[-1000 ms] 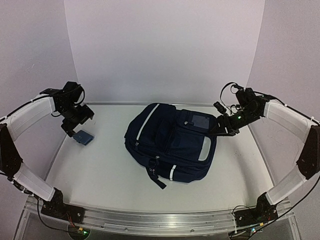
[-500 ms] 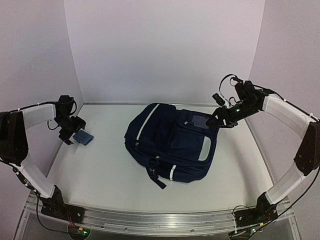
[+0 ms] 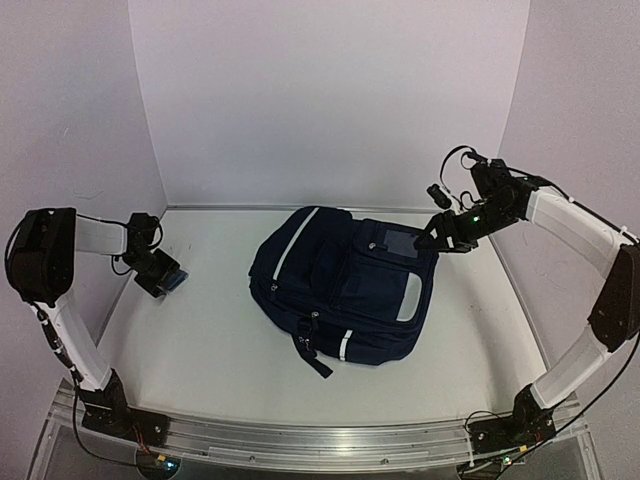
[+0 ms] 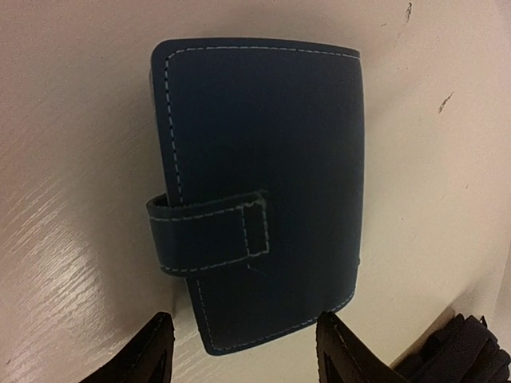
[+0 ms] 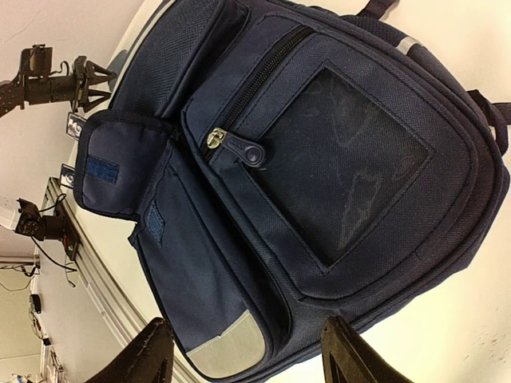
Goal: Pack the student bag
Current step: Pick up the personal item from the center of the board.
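Observation:
The student bag (image 3: 345, 285), a dark navy backpack with pale zip lines, lies flat in the middle of the table; it fills the right wrist view (image 5: 319, 159). A small blue stitched wallet (image 3: 172, 280) with a strap lies flat at the far left, large in the left wrist view (image 4: 255, 191). My left gripper (image 3: 160, 275) is open just above the wallet, its fingertips (image 4: 152, 355) straddling the wallet's near end. My right gripper (image 3: 432, 240) is open and empty, hovering over the bag's top right corner.
White walls enclose the table (image 3: 200, 350) on three sides. The bag's black strap and buckle (image 3: 310, 350) trail toward the front. A metal rail (image 3: 320, 440) runs along the near edge.
My left gripper has dropped and moved right, down onto the wallet, which has not moved. My right gripper has risen slightly off the bag's corner.

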You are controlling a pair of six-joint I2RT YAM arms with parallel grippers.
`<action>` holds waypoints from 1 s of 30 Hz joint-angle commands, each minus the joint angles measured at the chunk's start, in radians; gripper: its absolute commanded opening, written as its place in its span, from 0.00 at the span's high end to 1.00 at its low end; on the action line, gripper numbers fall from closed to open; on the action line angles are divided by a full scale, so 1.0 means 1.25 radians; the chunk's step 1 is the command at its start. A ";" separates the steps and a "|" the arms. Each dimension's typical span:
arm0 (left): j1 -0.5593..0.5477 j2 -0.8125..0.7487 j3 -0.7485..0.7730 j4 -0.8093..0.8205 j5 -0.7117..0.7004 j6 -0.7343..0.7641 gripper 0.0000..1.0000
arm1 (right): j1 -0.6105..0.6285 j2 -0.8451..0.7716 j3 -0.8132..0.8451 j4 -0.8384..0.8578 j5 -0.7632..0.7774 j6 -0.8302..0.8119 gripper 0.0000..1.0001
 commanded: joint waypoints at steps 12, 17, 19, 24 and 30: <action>0.002 0.044 -0.072 0.204 -0.024 -0.018 0.69 | 0.003 -0.023 0.019 0.008 0.032 -0.012 0.36; 0.002 0.027 -0.065 0.200 -0.031 0.001 0.95 | 0.002 -0.025 0.021 0.008 0.029 -0.012 0.36; 0.002 0.007 -0.055 0.183 -0.037 0.012 1.00 | 0.002 -0.026 0.020 0.008 0.024 -0.011 0.36; 0.002 -0.074 -0.015 0.111 -0.036 0.045 1.00 | 0.003 -0.021 0.032 0.008 0.007 -0.010 0.36; -0.028 -0.210 0.040 0.015 -0.001 0.079 1.00 | 0.002 -0.006 0.069 0.010 -0.036 -0.014 0.28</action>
